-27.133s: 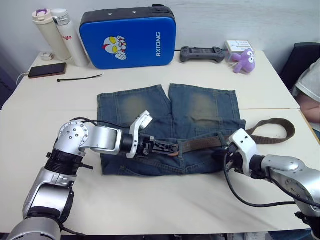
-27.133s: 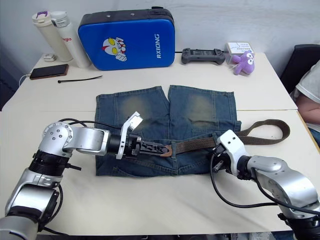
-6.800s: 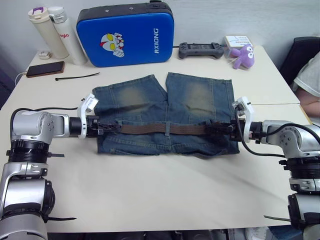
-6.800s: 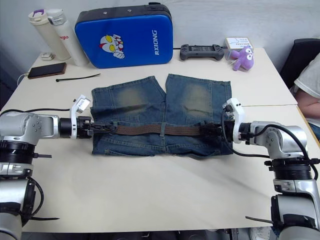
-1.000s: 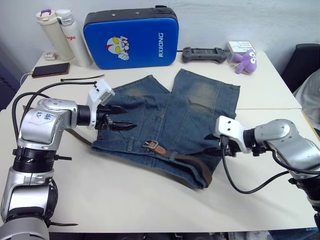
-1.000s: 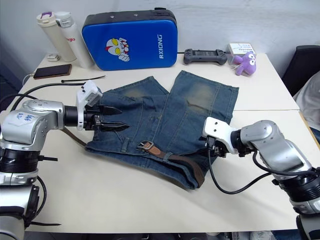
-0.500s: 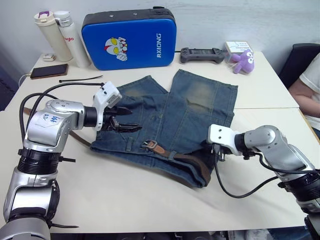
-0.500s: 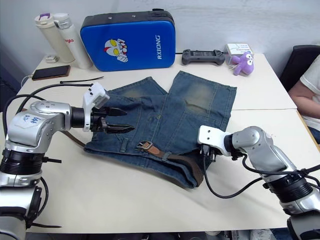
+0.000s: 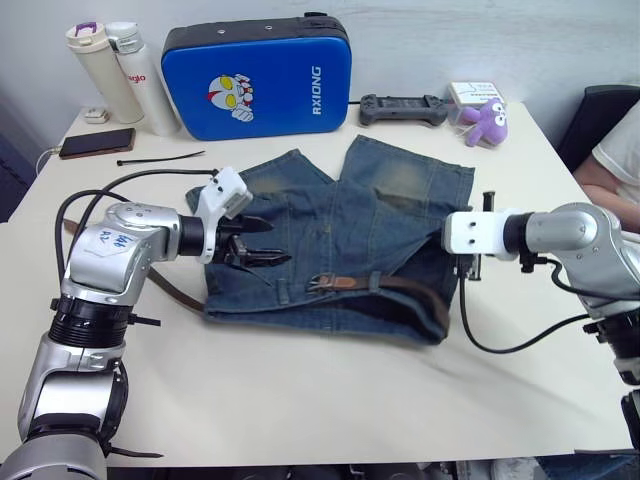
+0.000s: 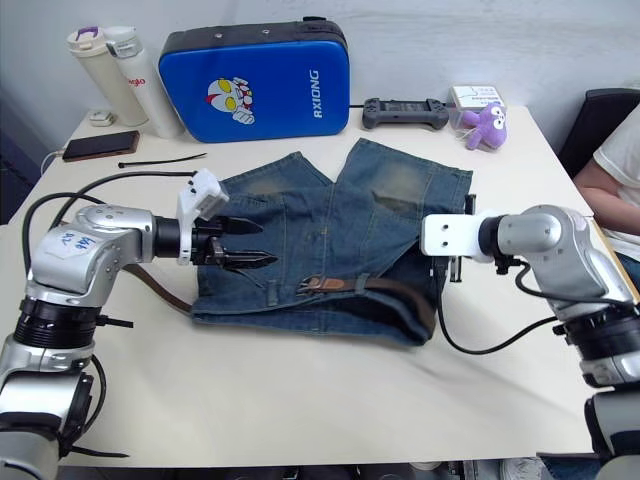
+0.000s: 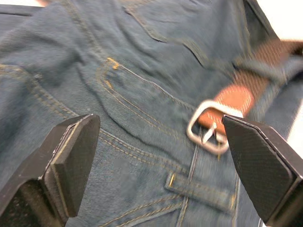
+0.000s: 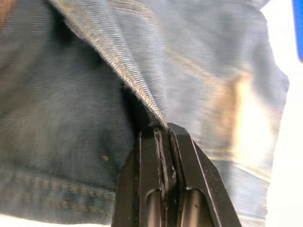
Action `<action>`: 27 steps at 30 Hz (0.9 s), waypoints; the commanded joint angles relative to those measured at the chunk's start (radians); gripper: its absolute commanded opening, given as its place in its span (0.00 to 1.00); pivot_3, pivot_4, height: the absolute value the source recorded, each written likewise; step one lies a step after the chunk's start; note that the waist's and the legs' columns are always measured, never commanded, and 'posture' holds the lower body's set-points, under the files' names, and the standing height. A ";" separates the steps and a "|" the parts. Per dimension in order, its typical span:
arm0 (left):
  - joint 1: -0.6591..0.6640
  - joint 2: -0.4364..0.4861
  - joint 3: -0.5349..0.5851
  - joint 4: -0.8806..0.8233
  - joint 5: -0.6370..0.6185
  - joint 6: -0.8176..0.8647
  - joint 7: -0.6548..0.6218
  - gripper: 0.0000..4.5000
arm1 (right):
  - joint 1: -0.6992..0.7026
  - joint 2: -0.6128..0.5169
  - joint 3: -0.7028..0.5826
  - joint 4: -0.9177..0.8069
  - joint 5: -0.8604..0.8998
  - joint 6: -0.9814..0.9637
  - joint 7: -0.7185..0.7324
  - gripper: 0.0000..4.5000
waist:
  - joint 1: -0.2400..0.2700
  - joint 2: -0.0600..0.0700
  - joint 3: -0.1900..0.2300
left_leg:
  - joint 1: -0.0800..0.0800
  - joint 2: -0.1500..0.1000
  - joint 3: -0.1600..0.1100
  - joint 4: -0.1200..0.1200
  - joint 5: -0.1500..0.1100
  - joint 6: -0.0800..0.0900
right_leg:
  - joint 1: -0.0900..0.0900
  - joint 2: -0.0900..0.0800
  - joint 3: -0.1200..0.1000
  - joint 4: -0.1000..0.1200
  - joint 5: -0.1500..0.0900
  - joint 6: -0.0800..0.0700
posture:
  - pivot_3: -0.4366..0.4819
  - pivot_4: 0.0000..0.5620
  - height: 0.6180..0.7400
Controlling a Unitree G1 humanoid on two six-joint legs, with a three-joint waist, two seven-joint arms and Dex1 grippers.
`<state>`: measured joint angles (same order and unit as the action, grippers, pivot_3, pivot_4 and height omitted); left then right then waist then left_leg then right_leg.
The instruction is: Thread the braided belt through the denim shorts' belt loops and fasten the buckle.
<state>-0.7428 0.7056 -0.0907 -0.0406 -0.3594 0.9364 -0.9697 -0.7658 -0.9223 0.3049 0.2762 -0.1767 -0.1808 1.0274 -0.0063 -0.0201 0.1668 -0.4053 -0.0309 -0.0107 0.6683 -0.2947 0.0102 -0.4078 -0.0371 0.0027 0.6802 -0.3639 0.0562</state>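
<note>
While the denim shorts [image 9: 340, 240] are pinched by the right gripper [image 12: 163, 137], the left gripper [image 9: 262, 254] is held wide open. Fastening the buckle [image 11: 208, 127] seems next

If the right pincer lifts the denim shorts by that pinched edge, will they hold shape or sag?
Likely sag: the denim shorts already lie creased and folded. The right pincer is shut on just a thin edge, so the cloth may slip. The braided belt probably adds drag.

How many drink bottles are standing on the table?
2. Both stand upright at the table's far left corner, side by side: the bottle with the purple lid is the outer one, and the white bottle with red lettering is next to the blue case.
</note>
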 commanded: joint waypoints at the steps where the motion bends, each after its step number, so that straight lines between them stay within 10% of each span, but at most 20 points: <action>1: -0.021 -0.007 -0.001 -0.028 -0.019 -0.009 -0.005 1.00 | -0.096 0.038 0.039 0.165 -0.100 -0.166 -0.047 0.01 | -0.001 0.000 0.000 | 0.000 0.000 0.001 0.000 0.000 0.000 | 0.000 0.000 0.001 0.000 0.000 0.000 | 0.48 0.27 1.00; 17: 0.043 0.013 -0.018 -0.141 -0.100 0.059 -0.030 1.00 | -0.245 0.108 0.084 0.635 -0.258 -0.500 -0.257 0.01 | -0.012 0.000 0.000 | 0.000 0.000 0.003 0.000 0.001 0.000 | -0.001 0.000 0.002 0.002 0.000 0.000 | 0.48 0.27 1.00; 27: 0.064 0.067 0.091 -0.136 -0.194 0.100 -0.047 1.00 | -0.145 -0.010 -0.084 0.275 0.106 -0.160 0.190 0.95 | -0.025 0.003 0.002 | 0.000 0.001 0.003 0.000 0.001 0.000 | -0.001 0.001 0.002 0.004 0.000 0.000 | 0.48 0.27 1.00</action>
<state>-0.6869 0.7500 -0.0586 -0.1499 -0.5191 1.0192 -1.0175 -0.9121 -0.9095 0.2770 0.6556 -0.1670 -0.4367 1.1329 -0.0309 -0.0167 0.1690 -0.4050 -0.0296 -0.0082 0.6685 -0.2940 0.0099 -0.4089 -0.0361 0.0050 0.6843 -0.3639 0.0562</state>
